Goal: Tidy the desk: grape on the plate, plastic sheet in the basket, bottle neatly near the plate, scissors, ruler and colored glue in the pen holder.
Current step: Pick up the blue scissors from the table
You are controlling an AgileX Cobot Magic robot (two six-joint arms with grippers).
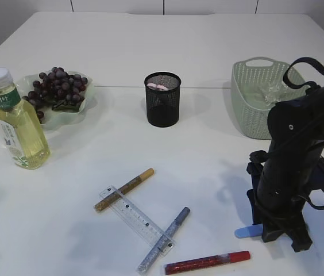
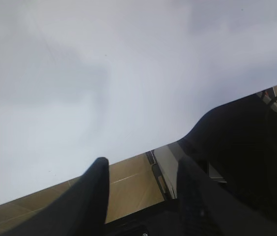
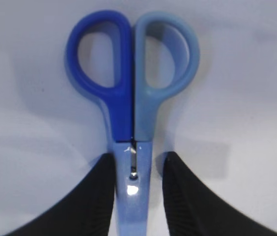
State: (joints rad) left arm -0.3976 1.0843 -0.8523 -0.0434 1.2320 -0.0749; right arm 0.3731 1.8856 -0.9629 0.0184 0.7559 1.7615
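Note:
Blue scissors [image 3: 133, 88] lie flat on the white table, blades closed in a light-blue sheath. My right gripper [image 3: 138, 160] stands open astride them just below the handles; the left finger touches the sheath and the right finger stands off it. From outside, only their blue tip [image 1: 245, 232] shows under the right gripper [image 1: 268, 230]. A clear ruler [image 1: 136, 220] lies across gold [image 1: 124, 190] and silver [image 1: 163, 232] glue sticks, with a red glue stick [image 1: 207, 263] near the front edge. The grapes [image 1: 58, 87] sit on the plate [image 1: 89, 86], beside the bottle [image 1: 18, 121]. My left gripper [image 2: 142, 164] is open and empty.
The black mesh pen holder [image 1: 162, 99] stands mid-table with something pink inside. The green basket [image 1: 258, 98] at the right holds a clear plastic sheet [image 1: 274, 92]. The left wrist view shows the table's edge [image 2: 143, 150] and brown floor beyond it.

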